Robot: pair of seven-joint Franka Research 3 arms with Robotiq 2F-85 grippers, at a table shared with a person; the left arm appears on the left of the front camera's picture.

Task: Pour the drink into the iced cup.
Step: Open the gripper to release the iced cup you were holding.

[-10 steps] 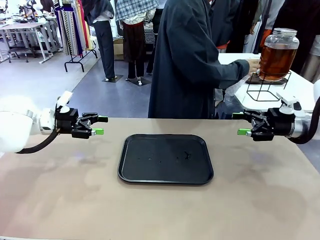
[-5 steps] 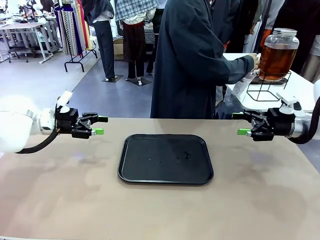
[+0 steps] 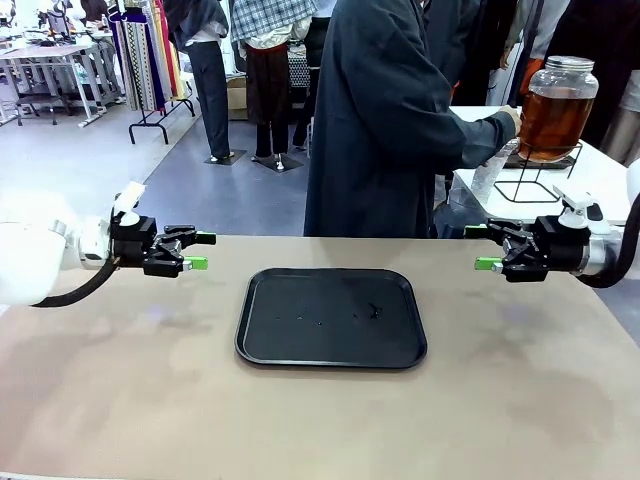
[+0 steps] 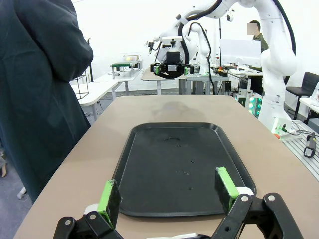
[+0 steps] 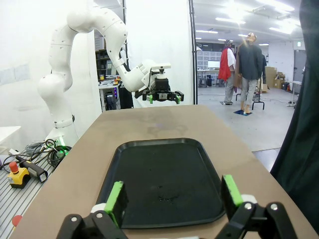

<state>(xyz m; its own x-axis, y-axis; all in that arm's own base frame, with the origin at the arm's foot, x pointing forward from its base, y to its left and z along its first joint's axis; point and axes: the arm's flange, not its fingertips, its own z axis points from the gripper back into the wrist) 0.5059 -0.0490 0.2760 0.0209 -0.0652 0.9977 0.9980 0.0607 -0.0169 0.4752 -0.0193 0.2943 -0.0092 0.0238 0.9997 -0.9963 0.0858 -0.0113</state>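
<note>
Both my grippers, left (image 3: pixel 197 251) and right (image 3: pixel 481 248), hover open over the table while the drink (image 3: pixel 553 118) stands far beyond, nearest my right.

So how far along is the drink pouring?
Barely begun. Nothing looks done: the black tray holds no cup. In hand: the person's hand is at the jar of amber drink on the far table. Both the left gripper and right gripper hover open, holding nothing. The pouring itself is left.

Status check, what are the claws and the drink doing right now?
Left claw and right claw open, empty. Drink in dispenser on far table, person's hand on it. Black tray between claws.
</note>
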